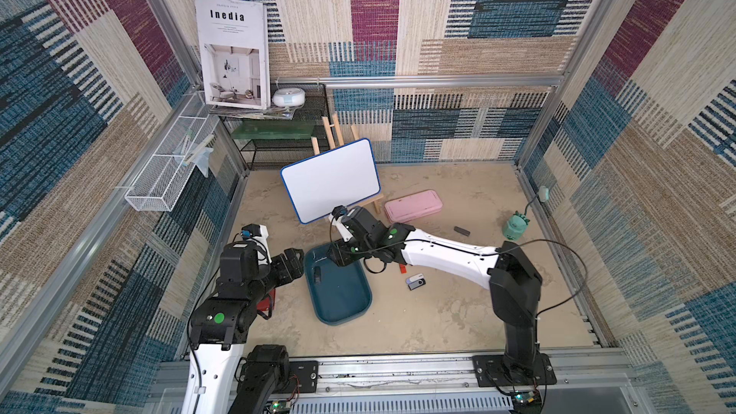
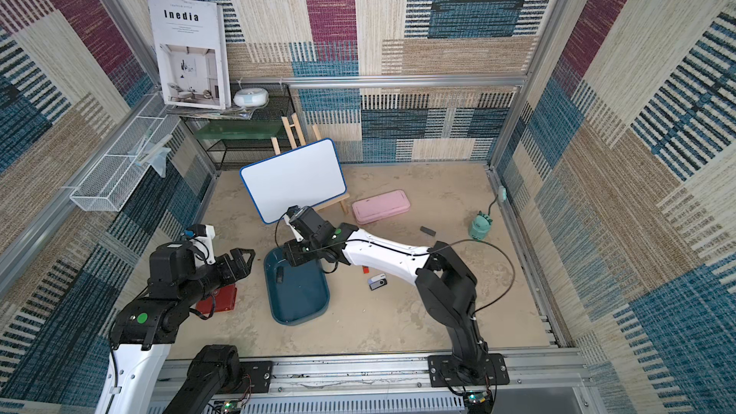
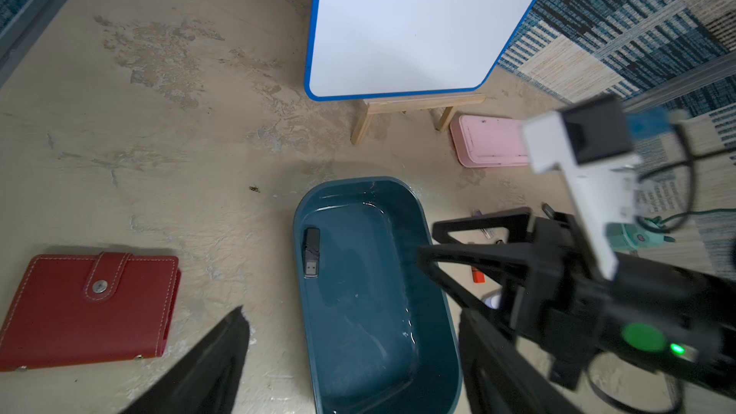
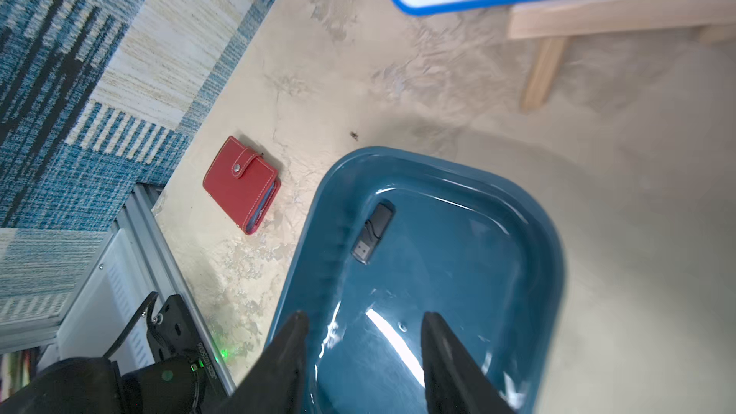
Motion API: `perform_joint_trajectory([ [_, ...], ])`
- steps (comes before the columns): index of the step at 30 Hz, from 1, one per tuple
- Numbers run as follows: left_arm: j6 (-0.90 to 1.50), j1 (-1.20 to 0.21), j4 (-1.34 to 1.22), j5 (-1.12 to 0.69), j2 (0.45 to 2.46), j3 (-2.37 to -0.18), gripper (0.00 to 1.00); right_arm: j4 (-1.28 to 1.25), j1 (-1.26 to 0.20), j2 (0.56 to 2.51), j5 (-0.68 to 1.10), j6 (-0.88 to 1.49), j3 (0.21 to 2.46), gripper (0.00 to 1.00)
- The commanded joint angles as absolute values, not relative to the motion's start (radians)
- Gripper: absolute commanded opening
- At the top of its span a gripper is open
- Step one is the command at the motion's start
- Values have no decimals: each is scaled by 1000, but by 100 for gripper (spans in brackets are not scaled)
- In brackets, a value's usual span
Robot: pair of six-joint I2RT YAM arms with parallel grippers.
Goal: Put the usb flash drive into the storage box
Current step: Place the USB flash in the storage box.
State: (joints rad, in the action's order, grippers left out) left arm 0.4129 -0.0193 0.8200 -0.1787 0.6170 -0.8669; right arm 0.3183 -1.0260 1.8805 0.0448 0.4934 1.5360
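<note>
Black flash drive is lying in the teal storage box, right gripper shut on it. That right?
Not quite. The black flash drive does lie in the teal storage box, but the right gripper is not shut on it. The right wrist view shows its jaws apart and empty above the box, with the drive lying free on the box floor, clear of both fingers.

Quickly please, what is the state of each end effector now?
Left end effector: open, holding nothing.
Right end effector: open, holding nothing, above the storage box.
</note>
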Motion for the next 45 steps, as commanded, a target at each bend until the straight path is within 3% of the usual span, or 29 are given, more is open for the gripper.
perform_joint_trajectory([
  [1,431,-19,808,-154,574,-826,78,382,-1011,1715,-248,435,1419,54],
  [5,389,-20,774,-308,552,-812,78,359,-964,1458,-504,405,1206,57],
  [6,380,-19,759,-364,552,-810,78,331,-945,1388,-570,407,1138,68],
  [7,379,-21,747,-400,557,-809,78,316,-923,1334,-628,430,1079,88],
  [8,377,-24,743,-443,568,-818,78,310,-895,1277,-679,468,1018,100],
  [14,407,-124,743,-470,674,-887,68,179,-614,1028,-537,532,708,100],
  [20,413,-602,742,-167,864,-927,63,116,-468,980,-472,580,554,100],
  [24,398,-937,732,14,1138,-1011,62,85,-424,1001,-456,583,506,100],
  [27,382,-1070,716,26,1363,-1106,58,68,-401,1014,-447,602,478,100],
  [33,356,-1134,706,-2,1636,-1243,54,39,-383,1019,-438,613,437,100],
  [45,315,-1079,651,-95,1866,-1358,52,19,-379,1016,-421,611,426,100],
])
